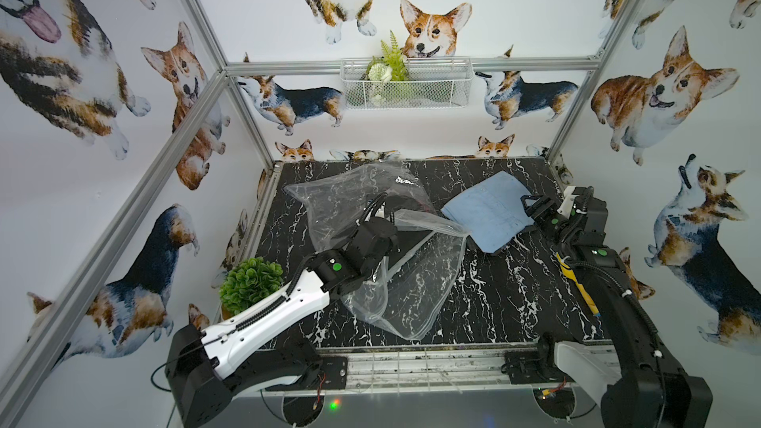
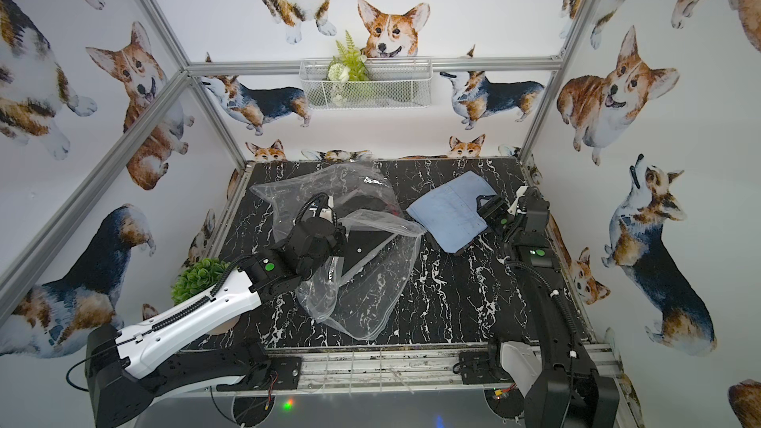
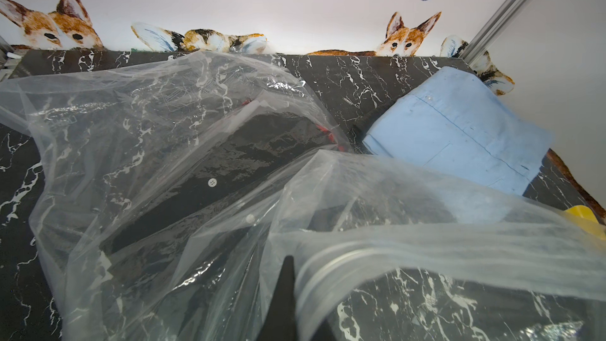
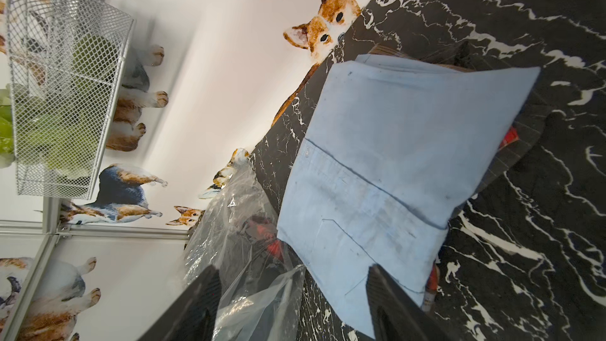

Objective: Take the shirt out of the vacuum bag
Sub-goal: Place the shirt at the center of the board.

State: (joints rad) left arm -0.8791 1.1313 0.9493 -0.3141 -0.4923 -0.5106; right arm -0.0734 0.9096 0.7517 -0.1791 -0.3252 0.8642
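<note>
Right wrist view: folded light-blue shirt (image 4: 393, 145) just beyond right gripper (image 4: 292, 267), jaws spread, released; left gripper (image 3: 293, 265) clenches clear crinkly vacuum bag (image 3: 131, 126).

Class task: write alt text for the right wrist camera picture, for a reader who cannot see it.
A folded light-blue shirt lies on the black marble table, outside the crumpled clear vacuum bag beside it. The right gripper stands open at the shirt's near edge.

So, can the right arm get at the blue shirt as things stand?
Probably yes: the blue shirt lies outside the bag, and the open right end effector is at its edge with nothing between.
</note>
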